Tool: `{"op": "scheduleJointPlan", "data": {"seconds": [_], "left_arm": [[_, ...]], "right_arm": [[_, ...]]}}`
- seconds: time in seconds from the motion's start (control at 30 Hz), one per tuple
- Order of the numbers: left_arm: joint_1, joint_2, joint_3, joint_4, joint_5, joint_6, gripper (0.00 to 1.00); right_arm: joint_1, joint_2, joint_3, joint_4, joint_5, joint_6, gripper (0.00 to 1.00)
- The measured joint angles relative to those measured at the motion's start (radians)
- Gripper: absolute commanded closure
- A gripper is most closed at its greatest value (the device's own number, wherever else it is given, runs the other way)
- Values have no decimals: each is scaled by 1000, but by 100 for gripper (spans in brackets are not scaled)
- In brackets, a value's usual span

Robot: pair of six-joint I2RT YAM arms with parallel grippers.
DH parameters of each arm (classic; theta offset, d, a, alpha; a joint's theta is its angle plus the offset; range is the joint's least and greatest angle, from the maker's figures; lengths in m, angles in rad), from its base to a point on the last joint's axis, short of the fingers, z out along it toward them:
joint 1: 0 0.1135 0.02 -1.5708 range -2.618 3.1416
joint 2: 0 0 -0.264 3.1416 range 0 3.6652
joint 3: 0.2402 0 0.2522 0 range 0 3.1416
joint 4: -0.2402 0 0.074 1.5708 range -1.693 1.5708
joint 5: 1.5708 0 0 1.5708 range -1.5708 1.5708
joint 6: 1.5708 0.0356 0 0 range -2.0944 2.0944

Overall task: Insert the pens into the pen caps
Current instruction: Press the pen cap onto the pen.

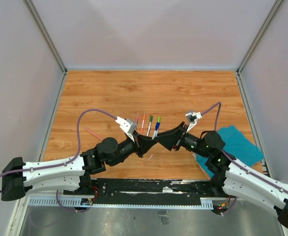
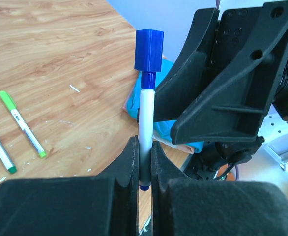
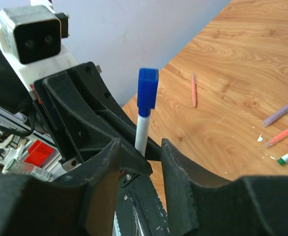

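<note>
My left gripper (image 2: 144, 143) is shut on the pale barrel of a pen (image 2: 146, 115) that stands upright. A dark blue pen cap (image 2: 148, 51) sits on its top end. My right gripper (image 3: 141, 146) faces it with the jaws open, and the same pen (image 3: 142, 132) and its blue cap (image 3: 147, 93) rise just past the gap, untouched. From above, the two grippers meet near the table's front, left (image 1: 153, 141) and right (image 1: 160, 139). Other pens lie in a row behind them: purple (image 1: 137, 117), orange (image 1: 143, 123) and green (image 1: 149, 125).
A teal cloth (image 1: 236, 143) lies at the right by the right arm. One pink pen (image 1: 92, 133) rests alone on the left. Two green-ended pens (image 2: 23, 125) lie behind the grippers. Grey walls enclose the wooden table (image 1: 104, 93).
</note>
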Motion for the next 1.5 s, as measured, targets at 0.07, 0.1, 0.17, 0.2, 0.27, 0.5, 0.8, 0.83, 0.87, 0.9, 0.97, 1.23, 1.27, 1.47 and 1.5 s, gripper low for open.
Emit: {"op": "scheduleJointPlan", "data": {"seconds": [0.07, 0.1, 0.17, 0.2, 0.27, 0.5, 0.8, 0.83, 0.87, 0.9, 0.97, 1.23, 1.27, 1.47, 1.5], "left_arm": [[0, -2, 0, 5, -9, 0, 100], [0, -3, 0, 5, -11, 0, 100], [0, -3, 0, 5, -17, 3, 100], [0, -3, 0, 5, -19, 5, 99], [0, -3, 0, 4, -24, 10, 100], [0, -3, 0, 4, -29, 13, 100], [0, 11, 0, 5, -27, 13, 99], [0, 12, 0, 5, -27, 13, 99], [0, 12, 0, 5, -27, 13, 100], [0, 13, 0, 5, -27, 13, 100], [0, 13, 0, 5, -27, 14, 99], [0, 13, 0, 5, -27, 14, 99], [0, 13, 0, 5, -27, 14, 99], [0, 14, 1, 4, -27, 14, 100], [0, 14, 1, 4, -27, 14, 99]], "right_arm": [[0, -6, 0, -16, -4, -15, 50], [0, -13, 0, -26, -4, -18, 46], [0, -30, -1, -45, -2, -28, 42], [0, -43, -2, -57, 4, -35, 40], [0, -79, -2, -88, 21, -48, 39], [0, -157, 47, -241, 145, -77, 38], [0, -20, 243, -322, 229, -69, 29], [0, -2, 253, -319, 228, -69, 29], [0, 12, 259, -317, 228, -69, 30], [0, 27, 262, -315, 227, -69, 30], [0, 60, 269, -317, 221, -69, 31], [0, 129, 297, -320, 200, -67, 49], [0, 132, 298, -319, 194, -67, 52], [0, 143, 298, -316, 183, -60, 68], [0, 143, 298, -316, 183, -59, 71]]}}
